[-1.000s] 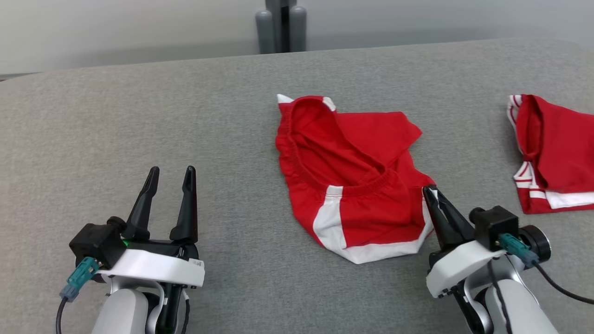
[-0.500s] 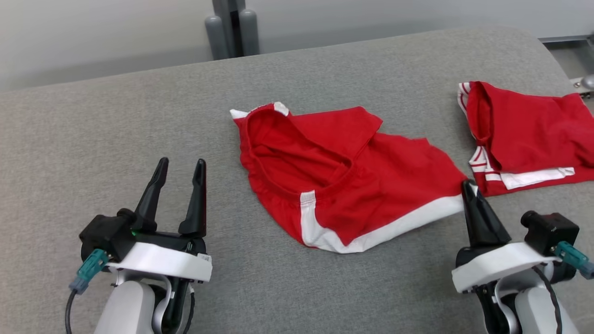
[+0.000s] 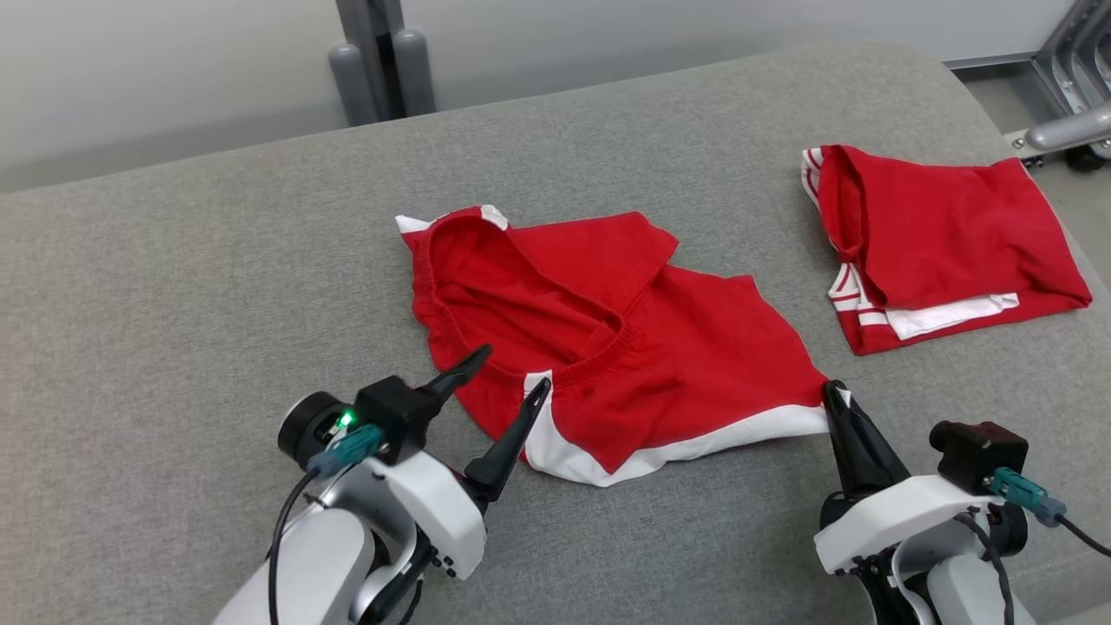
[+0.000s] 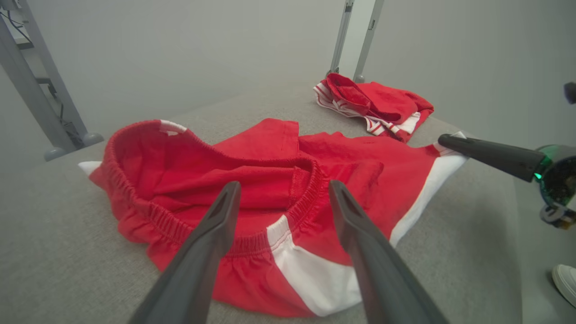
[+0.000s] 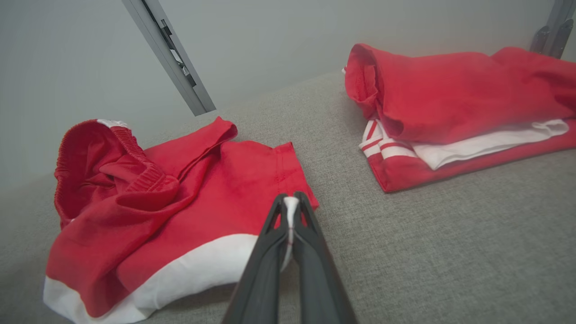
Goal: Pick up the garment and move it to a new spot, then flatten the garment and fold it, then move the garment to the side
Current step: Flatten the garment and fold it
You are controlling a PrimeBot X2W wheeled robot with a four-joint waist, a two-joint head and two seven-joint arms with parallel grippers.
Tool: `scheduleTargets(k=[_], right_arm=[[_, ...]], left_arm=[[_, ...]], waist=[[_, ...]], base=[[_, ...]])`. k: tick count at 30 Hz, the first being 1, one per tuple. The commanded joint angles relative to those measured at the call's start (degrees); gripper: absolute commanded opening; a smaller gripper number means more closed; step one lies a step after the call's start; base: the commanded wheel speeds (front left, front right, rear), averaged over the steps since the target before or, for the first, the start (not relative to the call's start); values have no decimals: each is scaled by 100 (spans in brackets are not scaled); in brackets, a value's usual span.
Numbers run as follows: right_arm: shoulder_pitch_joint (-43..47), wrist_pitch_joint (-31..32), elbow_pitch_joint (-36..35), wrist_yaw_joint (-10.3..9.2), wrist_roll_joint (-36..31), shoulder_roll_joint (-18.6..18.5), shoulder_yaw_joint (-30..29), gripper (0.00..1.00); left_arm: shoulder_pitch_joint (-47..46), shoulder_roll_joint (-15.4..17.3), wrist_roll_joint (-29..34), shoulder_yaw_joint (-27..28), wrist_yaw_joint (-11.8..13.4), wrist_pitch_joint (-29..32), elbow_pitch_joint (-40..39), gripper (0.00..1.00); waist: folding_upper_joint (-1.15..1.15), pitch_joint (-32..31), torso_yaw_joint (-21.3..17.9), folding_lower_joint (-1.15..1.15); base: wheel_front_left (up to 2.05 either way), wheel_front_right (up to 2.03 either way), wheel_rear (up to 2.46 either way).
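Note:
The garment [image 3: 686, 347], red shorts with white trim, lies crumpled in the middle of the grey table [image 3: 174, 286], its elastic waistband gaping toward the far left. My right gripper [image 3: 835, 395] is shut on the white hem corner at the garment's near right, and the right wrist view shows white cloth pinched at the gripper's [image 5: 290, 202] tips above the garment [image 5: 211, 180]. My left gripper [image 3: 512, 371] stands open, angled to the right, its tips at the near waistband. In the left wrist view this gripper [image 4: 284, 186] straddles the garment's [image 4: 189, 171] waistband beside the white stripe, with nothing between its fingers.
A second red and white garment [image 3: 937, 234] lies folded at the table's far right, also seen from both wrists [image 4: 373, 101] [image 5: 450, 90]. Metal frame legs [image 3: 1063, 130] stand beyond the right edge and grey posts [image 3: 378, 61] behind. A white shoe [image 4: 564, 279] is on the floor.
The head camera has turned to the right. My right gripper pulled the hem corner out to the right, spreading the garment. My left gripper swung right to the waistband, still open.

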Motion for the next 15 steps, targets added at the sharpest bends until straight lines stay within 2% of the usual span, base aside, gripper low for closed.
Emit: scheduleTargets(k=[1,6,10,15], right_arm=[[-42,-62,36,1,31,-43,18,0],[-155,-170,268,1,137,-45,165,0],[-253,-254,401,1,213,-43,308,0],[-405,-340,551,0,329,-44,457,0]], left_arm=[[-157,105,-65,-93,-6,71,-6,100],[-697,463,-317,-929,-7,650,150,100],[-1052,543,-440,-1315,-7,915,430,100],[-1478,609,-381,-1721,-7,950,886,100]], waist=[[0,8,-32,0],[0,69,-173,0],[0,138,-304,0],[0,272,-425,0]], base=[[0,0,0],[0,0,0],[0,0,0],[0,0,0]])
